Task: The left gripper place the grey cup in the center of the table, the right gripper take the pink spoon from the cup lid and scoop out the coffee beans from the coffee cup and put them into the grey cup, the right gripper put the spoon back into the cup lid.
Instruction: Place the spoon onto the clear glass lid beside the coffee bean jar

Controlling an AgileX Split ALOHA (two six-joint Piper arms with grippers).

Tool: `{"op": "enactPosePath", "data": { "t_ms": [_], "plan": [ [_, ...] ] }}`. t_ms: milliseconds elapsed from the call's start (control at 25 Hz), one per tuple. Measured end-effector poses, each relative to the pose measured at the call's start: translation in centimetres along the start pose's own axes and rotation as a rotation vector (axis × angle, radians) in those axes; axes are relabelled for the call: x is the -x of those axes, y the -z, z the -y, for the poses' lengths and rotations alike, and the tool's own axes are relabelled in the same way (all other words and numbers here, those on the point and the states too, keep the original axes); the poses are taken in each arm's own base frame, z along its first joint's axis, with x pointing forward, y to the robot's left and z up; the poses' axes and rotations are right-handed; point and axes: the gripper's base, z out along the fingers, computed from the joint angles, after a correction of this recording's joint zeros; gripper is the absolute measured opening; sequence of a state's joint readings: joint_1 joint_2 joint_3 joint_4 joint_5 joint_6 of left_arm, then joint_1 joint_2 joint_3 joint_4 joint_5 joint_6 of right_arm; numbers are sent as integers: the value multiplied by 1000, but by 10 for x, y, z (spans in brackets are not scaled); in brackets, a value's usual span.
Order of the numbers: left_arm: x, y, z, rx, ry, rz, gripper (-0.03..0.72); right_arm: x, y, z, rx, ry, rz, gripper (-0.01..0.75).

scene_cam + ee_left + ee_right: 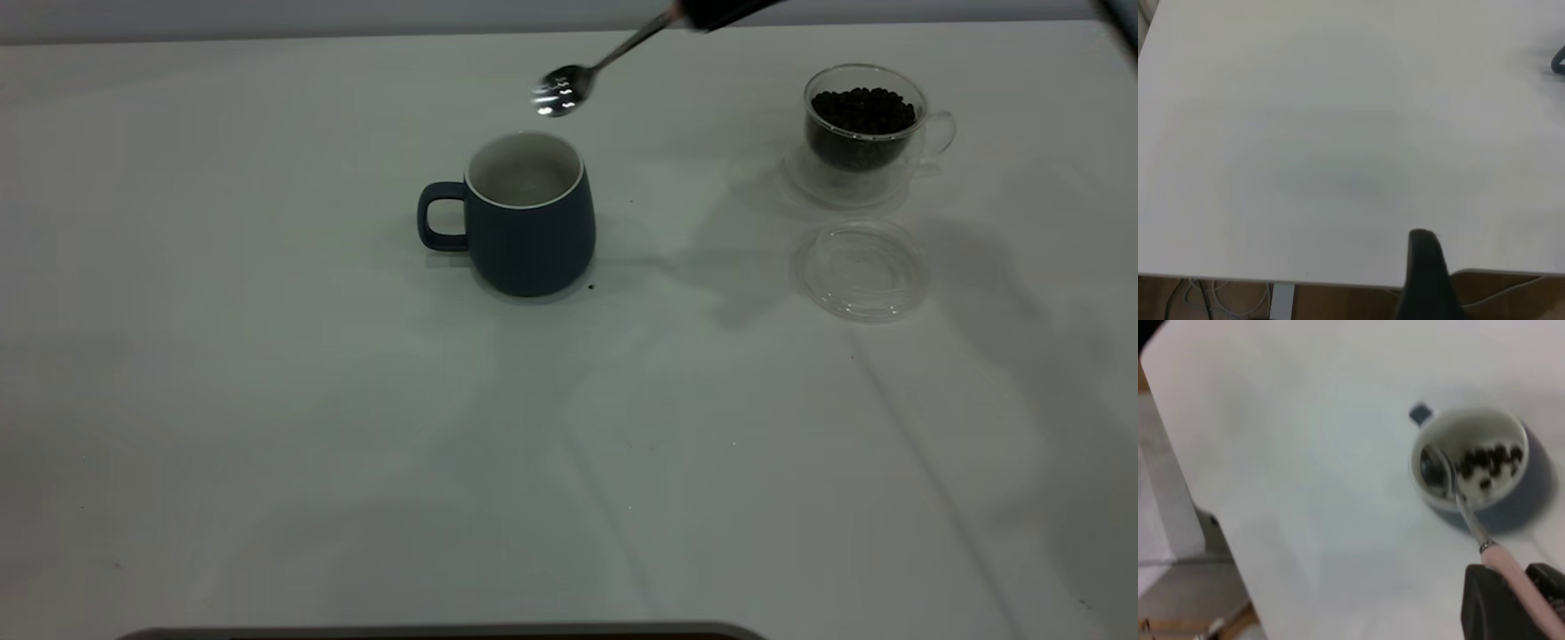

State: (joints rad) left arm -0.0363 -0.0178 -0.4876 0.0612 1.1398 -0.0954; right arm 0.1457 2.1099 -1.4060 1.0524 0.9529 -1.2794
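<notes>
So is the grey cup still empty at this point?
No. The right wrist view shows coffee beans lying in the grey cup, beneath the pink spoon.

Grey cup [531,222] mid-table; coffee cup [864,132] right, cup lid [863,270] before it

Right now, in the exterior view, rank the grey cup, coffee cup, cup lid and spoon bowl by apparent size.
1. Grey cup, largest.
2-3. Coffee cup and cup lid look about equally wide; the cup stands taller but farther back, so unranked.
4. Spoon bowl, smallest, though raised.
</notes>
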Motion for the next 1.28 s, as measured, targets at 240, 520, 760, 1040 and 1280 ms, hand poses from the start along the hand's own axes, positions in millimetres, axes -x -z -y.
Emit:
{"op": "enactPosePath", "data": {
  "t_ms": [240,520,760,1040,1280],
  "plan": [
    [0,0,0,0,0,0,567,-56,65,29,-95,-204,14,93],
    [0,0,0,0,0,0,567,-129,79,67,-143,-448,16,93],
    [0,0,0,0,0,0,567,-157,56,89,-140,-548,27,93],
    [0,0,0,0,0,0,567,-180,38,108,-155,-637,76,93],
    [0,0,0,0,0,0,567,-190,27,114,-157,-667,91,93]
  ]
}}
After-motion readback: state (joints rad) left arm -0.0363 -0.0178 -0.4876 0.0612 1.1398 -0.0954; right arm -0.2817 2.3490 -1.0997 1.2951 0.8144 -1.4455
